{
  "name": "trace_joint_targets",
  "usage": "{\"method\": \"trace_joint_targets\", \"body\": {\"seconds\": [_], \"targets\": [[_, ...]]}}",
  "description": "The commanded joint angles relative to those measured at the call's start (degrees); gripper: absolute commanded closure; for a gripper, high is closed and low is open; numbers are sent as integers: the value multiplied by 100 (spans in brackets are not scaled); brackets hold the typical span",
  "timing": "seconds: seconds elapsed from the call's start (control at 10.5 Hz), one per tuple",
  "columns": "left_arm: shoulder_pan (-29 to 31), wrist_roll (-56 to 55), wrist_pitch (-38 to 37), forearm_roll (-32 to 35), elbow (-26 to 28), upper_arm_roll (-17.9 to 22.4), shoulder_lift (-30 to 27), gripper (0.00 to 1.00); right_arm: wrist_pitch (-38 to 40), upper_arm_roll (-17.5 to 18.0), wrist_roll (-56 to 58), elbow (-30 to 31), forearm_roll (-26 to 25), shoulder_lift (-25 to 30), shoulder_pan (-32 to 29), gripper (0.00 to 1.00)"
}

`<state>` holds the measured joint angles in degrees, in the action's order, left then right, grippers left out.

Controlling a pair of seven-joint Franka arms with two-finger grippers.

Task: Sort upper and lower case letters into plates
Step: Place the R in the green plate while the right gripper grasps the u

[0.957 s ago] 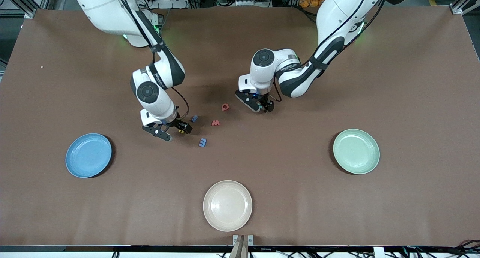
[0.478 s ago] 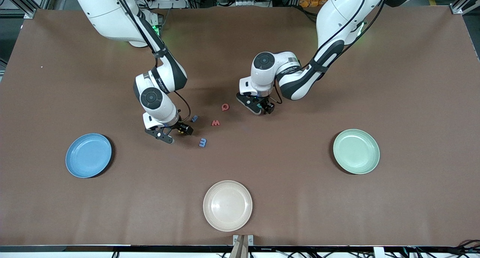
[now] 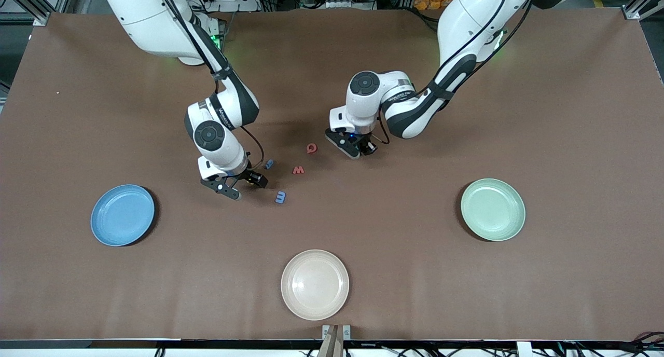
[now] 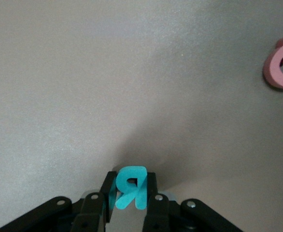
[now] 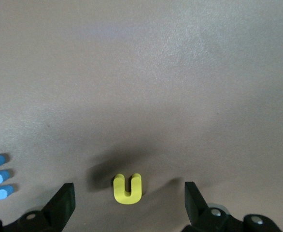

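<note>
Left gripper, centre of the front frame: jaws closed on a teal letter R; red Q lies just beside it. Right gripper, left of centre: jaws wide apart around a yellow U on the table. Blue plate lower left, green plate lower right, both without letters

The Q lay at one o'clock of the W, the E at seven. The nearest plate sat at six o'clock of all three, well apart from them.
</note>
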<state>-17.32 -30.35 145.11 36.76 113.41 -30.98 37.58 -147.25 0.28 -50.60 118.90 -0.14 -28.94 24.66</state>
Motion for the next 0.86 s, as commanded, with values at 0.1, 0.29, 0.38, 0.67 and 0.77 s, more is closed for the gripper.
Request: {"method": "trace_joint_targets", "body": {"seconds": [0.1, 0.29, 0.38, 0.67, 0.77], "targets": [[271, -199, -183, 121, 75, 171, -502, 100, -154, -1, 50, 81, 75, -15, 4, 0], [833, -120, -517, -185, 172, 162, -995, 100, -154, 8, 50, 72, 84, -24, 4, 0], [1114, -42, -727, -300, 181, 162, -1172, 100, -154, 8, 50, 81, 84, -24, 4, 0], [2011, 214, -1220, -608, 120, 224, -1463, 100, -154, 8, -11, 81, 93, -50, 30, 0], [2231, 336, -1239, -905, 111, 441, -1472, 100, -146, 8, -20, 81, 93, -50, 30, 0]]}}
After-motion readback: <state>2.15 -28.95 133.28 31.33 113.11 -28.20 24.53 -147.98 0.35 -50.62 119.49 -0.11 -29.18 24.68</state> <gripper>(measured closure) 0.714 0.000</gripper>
